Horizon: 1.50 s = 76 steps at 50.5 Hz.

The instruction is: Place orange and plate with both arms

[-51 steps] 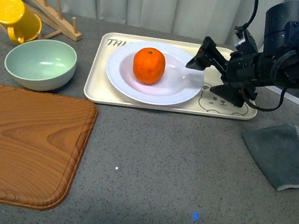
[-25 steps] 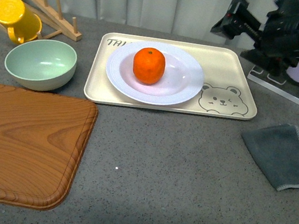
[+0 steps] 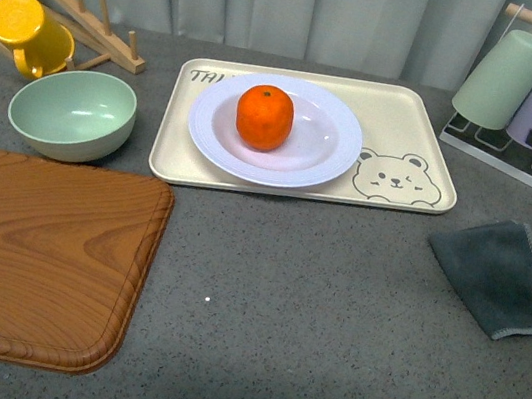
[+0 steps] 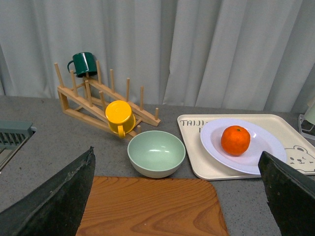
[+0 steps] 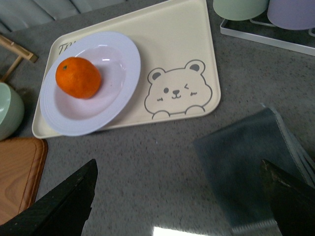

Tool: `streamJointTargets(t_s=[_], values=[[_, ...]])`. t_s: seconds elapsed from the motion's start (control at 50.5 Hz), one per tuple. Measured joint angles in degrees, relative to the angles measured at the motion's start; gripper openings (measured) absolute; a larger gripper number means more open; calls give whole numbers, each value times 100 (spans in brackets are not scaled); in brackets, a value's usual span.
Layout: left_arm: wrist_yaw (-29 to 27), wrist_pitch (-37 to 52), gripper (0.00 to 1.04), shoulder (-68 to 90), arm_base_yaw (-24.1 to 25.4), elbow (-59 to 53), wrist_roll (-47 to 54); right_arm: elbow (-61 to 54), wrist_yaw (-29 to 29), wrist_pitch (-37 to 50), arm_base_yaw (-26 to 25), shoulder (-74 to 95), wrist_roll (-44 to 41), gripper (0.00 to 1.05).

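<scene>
Fingers of the left hand (image 4: 172, 196) show only as two dark pads at the edges of its wrist view, spread wide and holding nothing; the right hand (image 5: 177, 206) looks the same in its own view, wide open and empty. Only the right hand appears in the front view. Orange (image 3: 265, 116) sits inside the white plate (image 3: 327, 164), left of the plate's middle, and the plate rests on the left part of the beige bear tray (image 3: 428, 134) on the grey bench (image 3: 310, 308). Both hands are well apart from the orange and plate. A pale green bowl (image 3: 71, 113) stands just left of the tray.
</scene>
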Motion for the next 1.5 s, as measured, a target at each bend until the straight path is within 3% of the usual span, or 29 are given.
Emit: streamJointTargets(t_s=[0.336, 0.851, 0.969, 1.068, 1.187, 1.405, 1.503], values=[[0, 0, 98, 0, 0, 0, 0, -1327, 72, -1029, -411, -2223, -656, 96], [0, 0, 98, 0, 0, 0, 0, -1329, 61, -1032, -426, -2321, -739, 96], [2, 0, 98, 0, 0, 0, 0, -2243, 1379, 1884, -240, -1880, -994, 79], [-17, -2, 98, 4, 0, 0, 2, -2791, 1641, 3576, -227, -2041, -1097, 63], [-9, 0, 98, 0, 0, 0, 0, -2883, 1644, 3781, -221, -2614, -1145, 45], [-11, 0, 98, 0, 0, 0, 0, -3228, 1635, 2900, -219, -3731, -1180, 1], [-11, 0, 98, 0, 0, 0, 0, -3285, 1635, 2597, -216, -4111, -1191, 1]])
